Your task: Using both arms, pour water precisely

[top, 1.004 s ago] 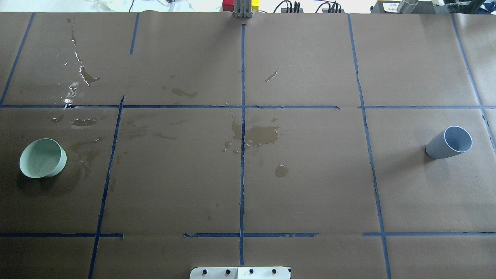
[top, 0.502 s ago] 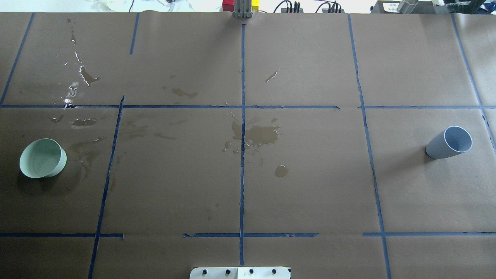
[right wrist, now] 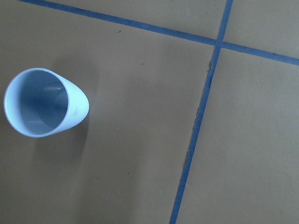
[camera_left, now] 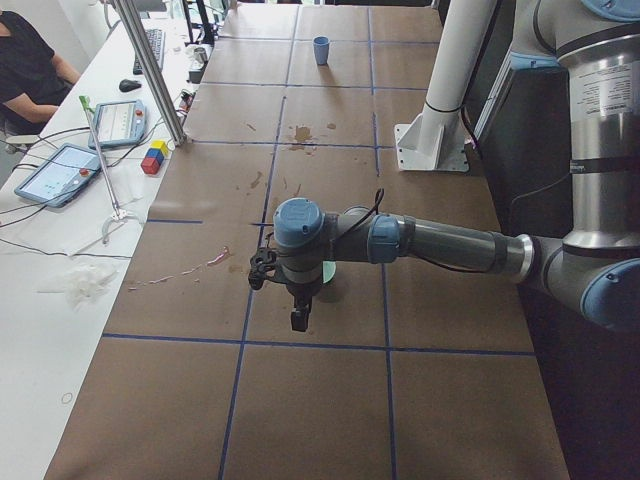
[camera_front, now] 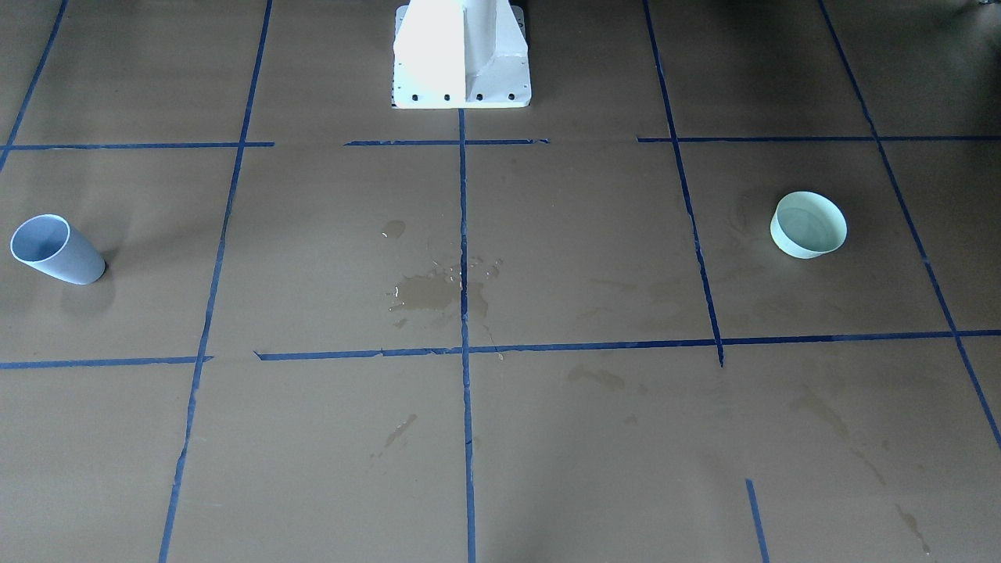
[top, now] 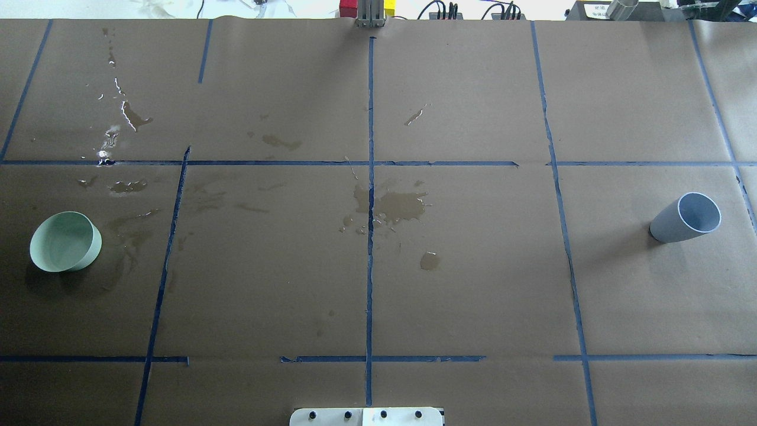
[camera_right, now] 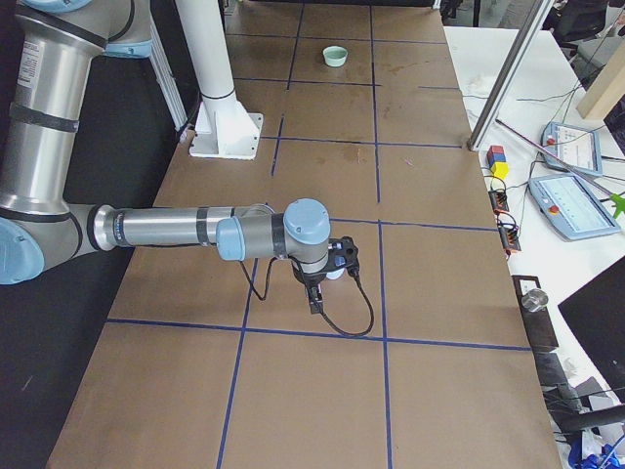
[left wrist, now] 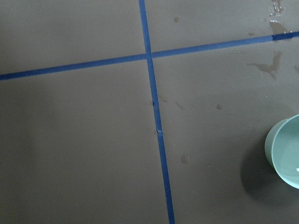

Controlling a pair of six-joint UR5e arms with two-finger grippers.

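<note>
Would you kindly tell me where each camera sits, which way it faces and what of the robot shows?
Front-facing: across the table, facing the white pedestal; no arms.
Overhead: above the robot's base, looking forward and down; only the base plate.
Exterior left: table's end, left arm near.
Exterior right: opposite end, right arm near.
Left wrist: straight down, green bowl at edge; no fingers.
Right wrist: down on blue cup; no fingers.
Front-facing and overhead share bowl, cup, central puddle.

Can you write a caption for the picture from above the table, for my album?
A green bowl and a blue cup sit far apart on brown paper, spilled water between them.
</note>
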